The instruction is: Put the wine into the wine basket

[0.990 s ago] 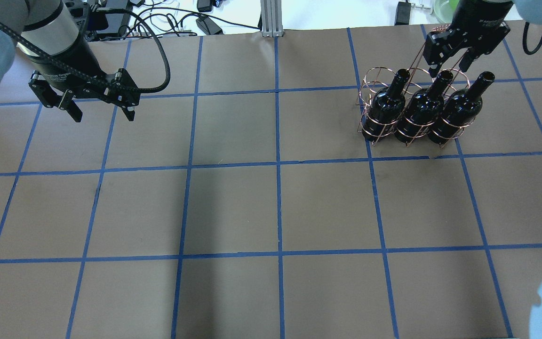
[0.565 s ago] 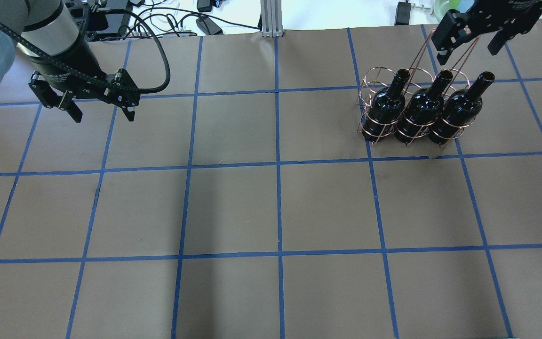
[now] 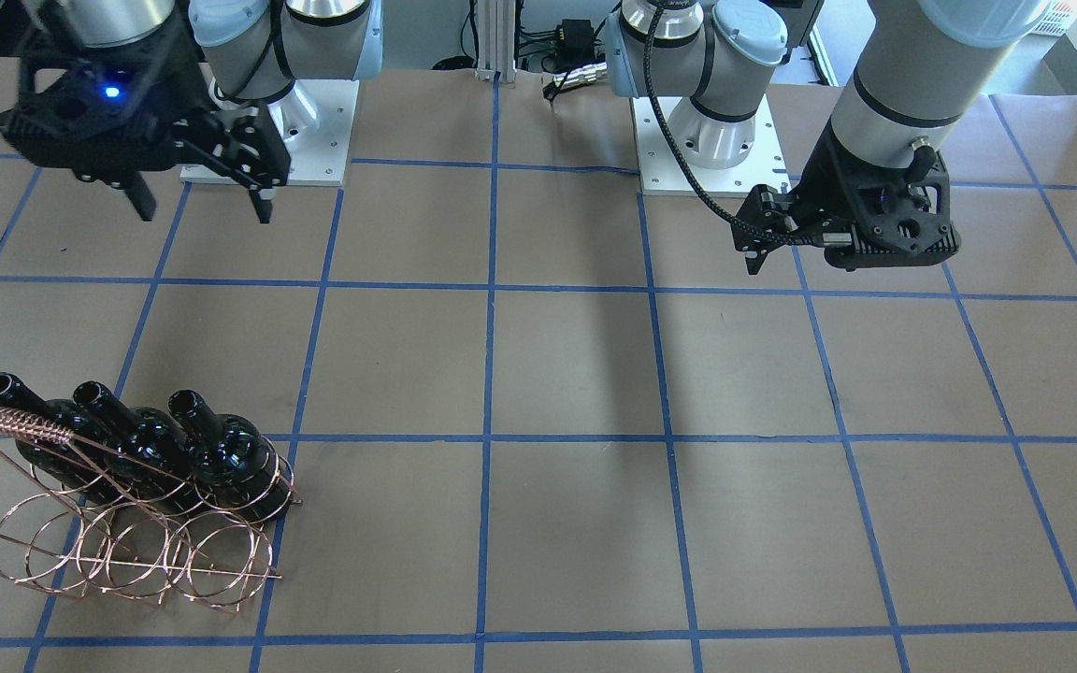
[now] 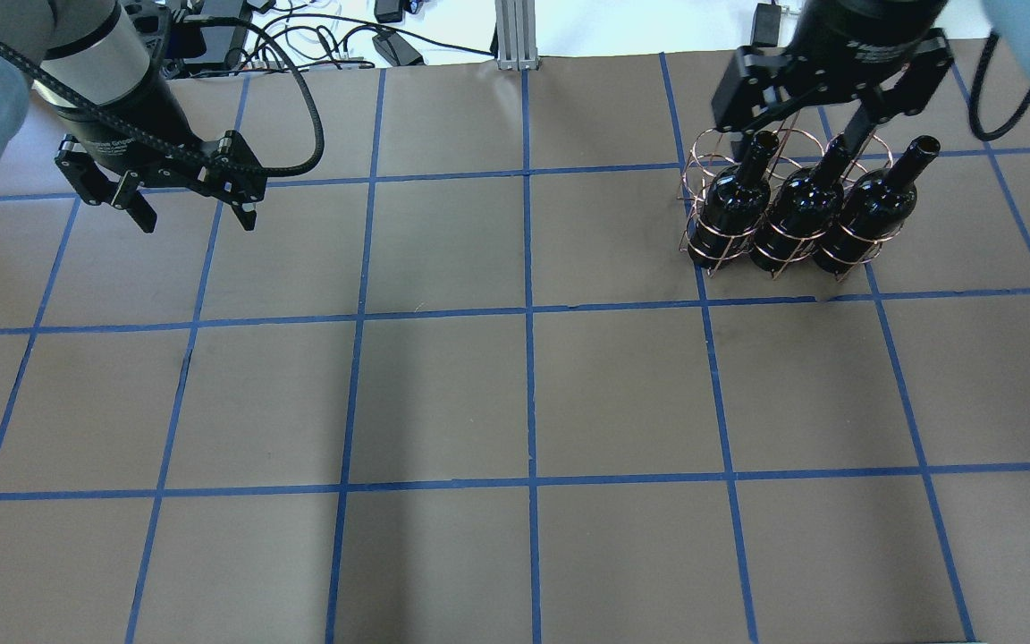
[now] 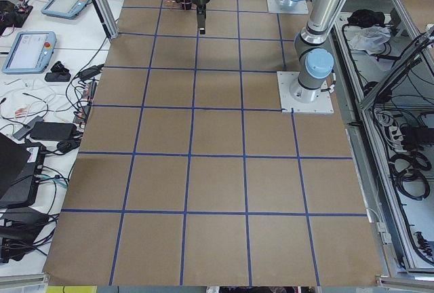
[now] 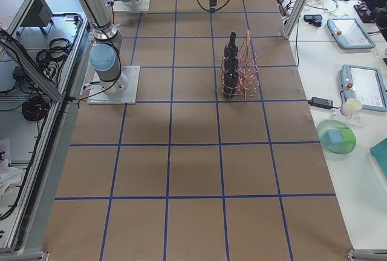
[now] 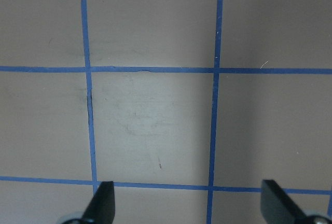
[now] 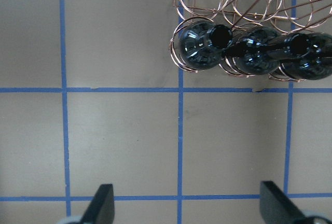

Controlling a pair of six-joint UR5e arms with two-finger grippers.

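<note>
Three glossy dark wine bottles (image 4: 730, 201) (image 4: 801, 206) (image 4: 873, 201) stand upright in the near row of hoops of the copper wire basket (image 4: 703, 148) at the table's far right. The front view shows the bottles (image 3: 230, 458) in the basket (image 3: 127, 556) with its coil-wrapped handle (image 3: 15, 425). My right gripper (image 4: 790, 127) is open and empty, high above and apart from the bottles. In its wrist view the gripper (image 8: 189, 206) looks down on the bottles (image 8: 202, 45). My left gripper (image 4: 197, 217) is open and empty over bare table at the far left.
The basket's outer row of hoops (image 8: 244, 1) holds nothing. The brown table (image 4: 524, 402) has a blue tape grid. Cables (image 4: 300, 36) lie beyond the far edge. The left wrist view shows the open left gripper (image 7: 189, 203) over bare table.
My right gripper, open throughout, has risen from just behind the bottle necks and shifted left in the overhead view. The left arm, bottles and basket have not moved.
</note>
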